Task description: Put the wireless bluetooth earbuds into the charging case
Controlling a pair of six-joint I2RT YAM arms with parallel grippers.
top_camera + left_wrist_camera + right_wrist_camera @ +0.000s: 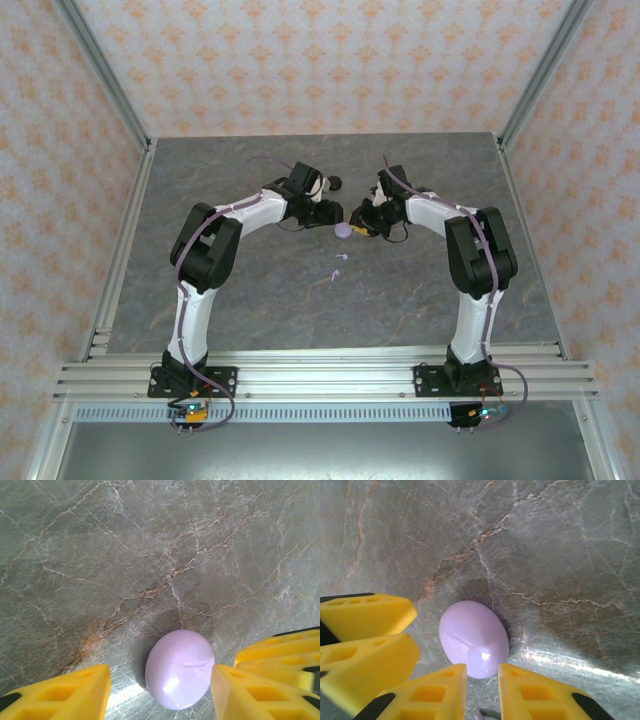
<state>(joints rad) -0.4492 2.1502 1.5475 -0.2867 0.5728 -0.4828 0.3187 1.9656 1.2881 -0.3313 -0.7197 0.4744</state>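
At the middle of the top view, the closed lilac charging case (343, 230) lies on the marbled table (250, 300), with both my tools set at it. My left gripper (160, 682) straddles it with jaws parted, one finger close against its side and the other apart; I judge that is to steady it for opening. My right gripper (482, 676) shows a narrow slit at the case's near edge; whether it nips the case I cannot tell. Two lilac earbuds (340, 259) lie loose just below. A lilac speck at the bottom edge of the right wrist view is cut off.
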